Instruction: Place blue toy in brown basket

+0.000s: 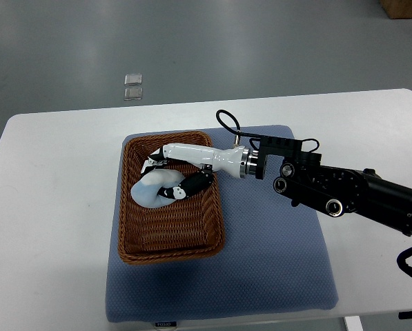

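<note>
A pale blue soft toy (pixel 152 189) lies inside the brown wicker basket (pixel 170 243), in its far half. My right hand (pixel 168 178), white with black fingertips, reaches in from the right over the basket's far right rim. Its fingers (pixel 194 185) curl around the toy, with the thumb side at the toy's near edge. The toy rests on or just above the basket floor; I cannot tell which. The left arm does not show.
The basket stands on a blue-grey mat (pixel 275 255) on a white table (pixel 54 207). My black forearm (pixel 344 193) crosses the mat's right side. Two small clear items (pixel 132 86) lie on the floor beyond the table.
</note>
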{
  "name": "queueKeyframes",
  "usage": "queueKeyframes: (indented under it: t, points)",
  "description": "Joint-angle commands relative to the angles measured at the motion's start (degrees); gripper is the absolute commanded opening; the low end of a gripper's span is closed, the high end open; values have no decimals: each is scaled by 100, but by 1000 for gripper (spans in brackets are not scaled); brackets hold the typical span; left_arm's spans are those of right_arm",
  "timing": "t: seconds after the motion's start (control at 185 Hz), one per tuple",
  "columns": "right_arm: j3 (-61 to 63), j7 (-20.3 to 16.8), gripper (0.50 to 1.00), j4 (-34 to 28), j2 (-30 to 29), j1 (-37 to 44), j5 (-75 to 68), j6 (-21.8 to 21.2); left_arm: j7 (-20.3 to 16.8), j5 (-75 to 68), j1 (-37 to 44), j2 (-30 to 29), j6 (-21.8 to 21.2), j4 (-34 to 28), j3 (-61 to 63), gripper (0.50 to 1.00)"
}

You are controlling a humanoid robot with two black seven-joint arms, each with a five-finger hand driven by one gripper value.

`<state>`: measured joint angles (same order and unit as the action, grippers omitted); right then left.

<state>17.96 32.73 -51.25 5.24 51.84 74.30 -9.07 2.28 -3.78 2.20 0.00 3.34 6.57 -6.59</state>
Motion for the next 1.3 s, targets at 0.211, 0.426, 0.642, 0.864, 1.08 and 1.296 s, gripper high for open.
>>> queueKeyframes:
  t: [0.211,0.426,0.642,0.864,1.08,1.296]
  points:
    - [32,14,903,45,91,-218,-12,107,0,0,0,0,0,2,0,1000]
    - [427,-12,903,45,249,-279,-961,-130,0,0,0,0,0,-7,0,1000]
    - [559,-636,911,89,750,-341,-3177,-930,0,0,0,0,0,2,0,1000]
    - [656,-1797,913,581,935,-394,-5303,-1237,0,0,0,0,0,2,0,1000]
    - [656,-2561,913,704,1172,-403,-6762,-1229,0,0,0,0,0,2,0,1000]
    - [656,-2579,913,1065,1155,-455,-7140,-1211,0,0,0,0,0,2,0,1000]
